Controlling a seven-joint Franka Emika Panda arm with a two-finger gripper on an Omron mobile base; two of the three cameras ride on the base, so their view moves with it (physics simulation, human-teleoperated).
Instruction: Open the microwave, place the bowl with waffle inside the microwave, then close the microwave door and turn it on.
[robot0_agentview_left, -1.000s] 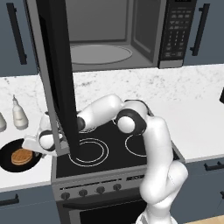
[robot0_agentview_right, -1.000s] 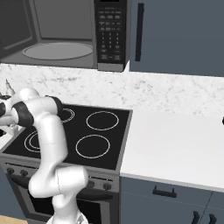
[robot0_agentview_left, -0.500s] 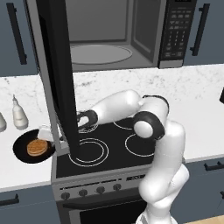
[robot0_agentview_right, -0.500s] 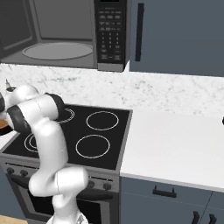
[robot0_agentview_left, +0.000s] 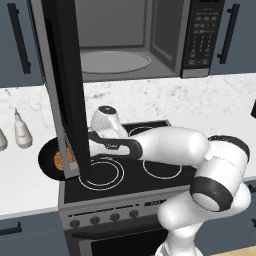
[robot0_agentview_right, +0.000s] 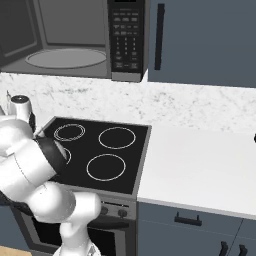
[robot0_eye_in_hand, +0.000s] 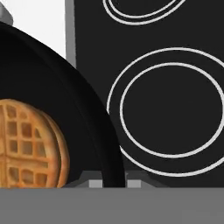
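Note:
The microwave stands open, its light grey cavity and turntable showing. The microwave door swings out toward me, edge-on. The black bowl hangs at the stove's left edge, partly behind that door, and the golden waffle lies in it. In the hand view my gripper is shut on the bowl's rim, one fingertip on each side. The waffle lies left of the rim. The keypad runs down the microwave's right side.
Under the bowl and arm lies the black stovetop with white rings. Two white bottles stand on the marble counter at the left. To the stove's right stretches white counter. Dark blue cabinets flank the microwave.
The bowl with the waffle has come off the left counter and travelled right toward the stove, held in my gripper. The arm has swung right with it.

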